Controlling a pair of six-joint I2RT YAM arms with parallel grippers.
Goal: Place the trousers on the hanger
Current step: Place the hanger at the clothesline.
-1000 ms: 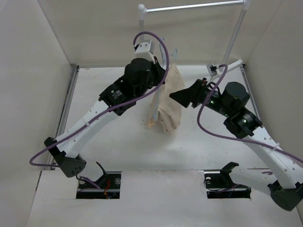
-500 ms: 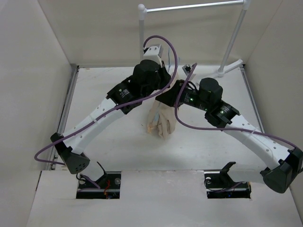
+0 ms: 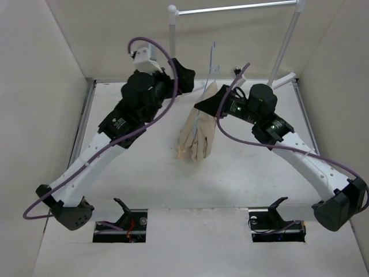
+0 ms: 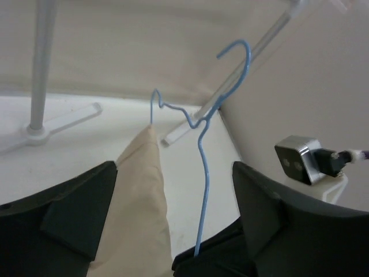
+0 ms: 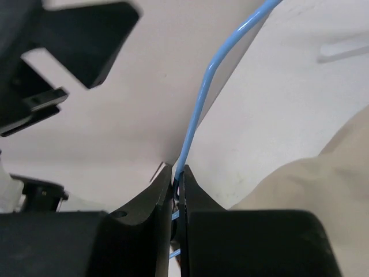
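Near the middle of the table, a little toward 12 o'clock, the trousers hang in a bunched, creased fold from the hanger. The hanger's thin blue wire stands nearly upright, hook at the top. The right gripper comes in from 3 o'clock and is clamped on the wire beside the upper part of the cloth. The right wrist view shows both fingers pressed together with the wire pinched between them and tan cloth at 4 o'clock. The left gripper hovers at 11 o'clock of the hanger, apart from it. Its fingers are spread wide and grasp nothing, and the wire and cloth lie between them in its own view. Whether the trouser hems touch the table cannot be told. Behind, at 12 to 1 o'clock, stands the white tube rack.
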